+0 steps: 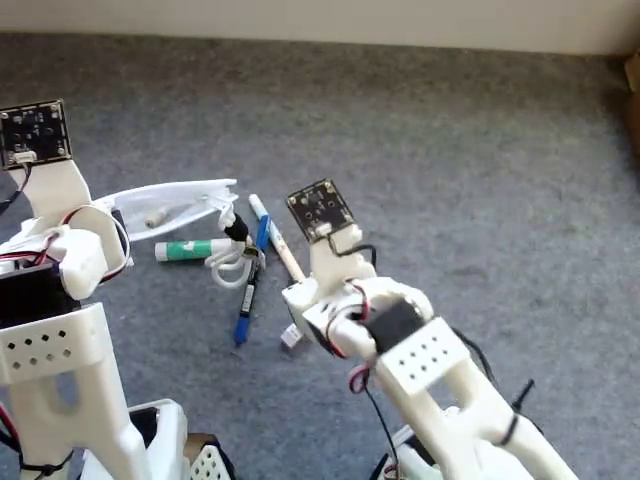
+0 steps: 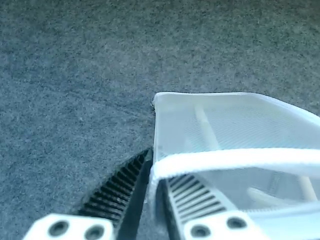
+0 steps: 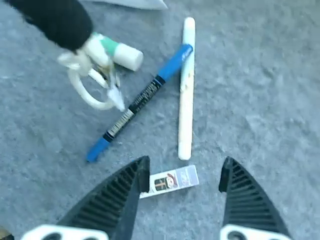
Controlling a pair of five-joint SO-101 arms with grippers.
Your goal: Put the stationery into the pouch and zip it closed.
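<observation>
My left gripper (image 2: 153, 176) is shut on the rim of the clear mesh pouch (image 2: 235, 130), which holds a few pale sticks. In the high view the pouch (image 1: 178, 203) lies at the left. Beside it lie a green-and-white glue stick (image 1: 194, 249), white-handled scissors (image 1: 233, 268), a blue pen (image 1: 247, 297) and a white stick (image 1: 277, 243). My right gripper (image 3: 182, 176) hangs open just above a small eraser (image 3: 169, 181). Beyond it lie the white stick (image 3: 186, 90), the blue pen (image 3: 135, 107), the scissors (image 3: 90, 87) and the glue stick (image 3: 119, 53).
Everything rests on grey carpet (image 1: 450, 150), with open floor to the right and behind. The left arm's white base (image 1: 60, 380) stands at the front left. A pale wall edge (image 1: 400, 25) runs along the back.
</observation>
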